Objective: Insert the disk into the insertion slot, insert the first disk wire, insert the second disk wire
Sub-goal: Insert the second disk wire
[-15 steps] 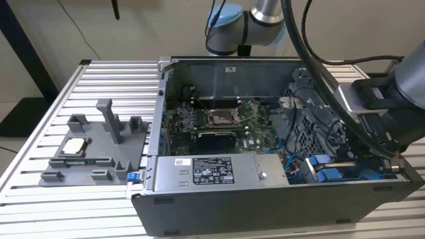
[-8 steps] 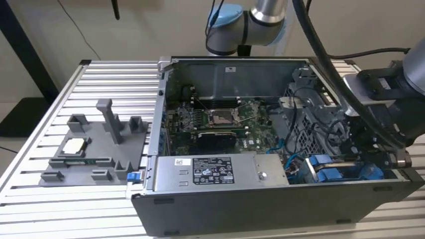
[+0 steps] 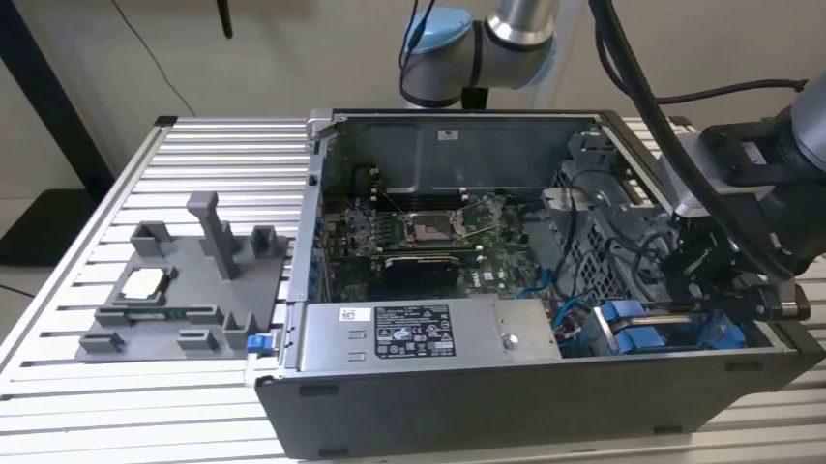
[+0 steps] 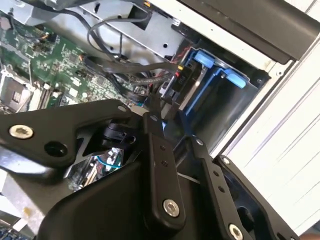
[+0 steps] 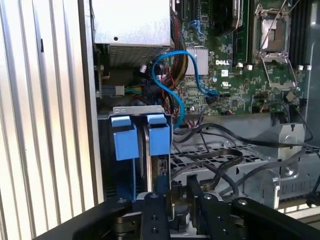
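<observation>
The disk (image 4: 194, 86) stands on edge in its blue carrier (image 3: 645, 333) inside the insertion slot, at the case's front corner on the exterior view's right. The carrier's two blue tabs (image 5: 125, 141) flank the disk's thin edge (image 5: 146, 150) in the first wrist view. A black connector (image 4: 169, 86) on a bundle of black wires (image 4: 125, 62) lies against the disk's end; whether it is seated is unclear. A blue cable (image 5: 170, 75) loops from the board towards the slot. My gripper (image 4: 167, 120) hovers right at that connector and just above the carrier (image 5: 159, 137).
The open computer case (image 3: 516, 406) lies on a slatted metal table (image 3: 65, 319). A grey power-supply box (image 3: 413, 333) sits beside the slot, with the motherboard (image 3: 413, 227) behind it. A grey fixture plate (image 3: 181, 290) lies on the exterior view's left. A perforated metal cage (image 5: 280, 145) borders the slot.
</observation>
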